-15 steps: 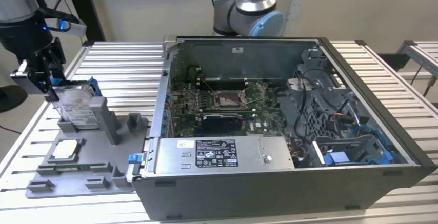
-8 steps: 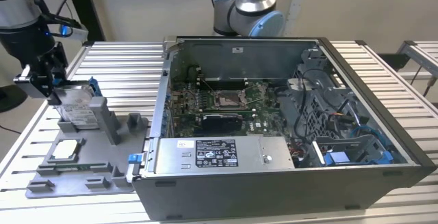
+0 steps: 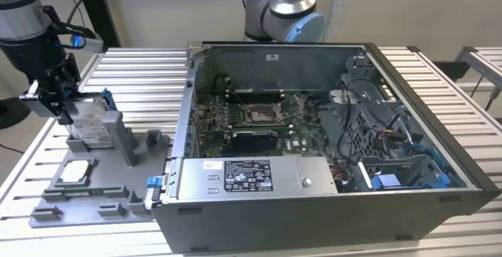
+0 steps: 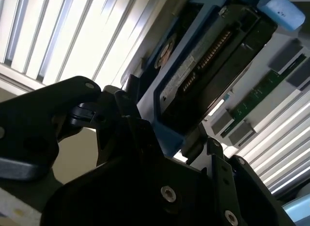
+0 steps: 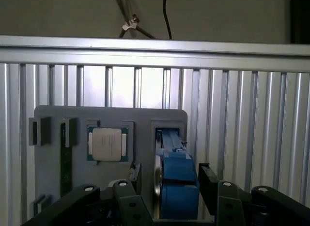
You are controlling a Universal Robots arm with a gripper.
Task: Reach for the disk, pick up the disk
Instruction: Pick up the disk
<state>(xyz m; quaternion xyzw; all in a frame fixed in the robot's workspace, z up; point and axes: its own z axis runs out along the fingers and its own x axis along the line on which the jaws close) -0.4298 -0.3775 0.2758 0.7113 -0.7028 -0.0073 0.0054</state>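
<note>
The disk (image 3: 93, 122) stands on edge in a slot of the grey fixture plate (image 3: 102, 201) at the exterior view's left, silver with a white label and a blue bracket. My gripper (image 3: 61, 105) reaches down over its upper end. In the first wrist view the disk (image 5: 175, 175) shows edge-on between my two dark fingers (image 5: 135, 176), with a narrow gap on one side and the other finger close to the blue bracket. The gripper (image 5: 170, 181) is open around it. In the second wrist view the disk (image 4: 208, 66) lies just past the gripper (image 4: 164, 134).
A small square chip (image 3: 76, 170) (image 5: 106, 143) rests on the fixture plate (image 5: 140, 114) beside the disk. An open computer case (image 3: 408, 169) with a long grey metal box (image 3: 251, 177) stands on the slatted table at the exterior view's right. A second arm (image 3: 283, 10) is behind it.
</note>
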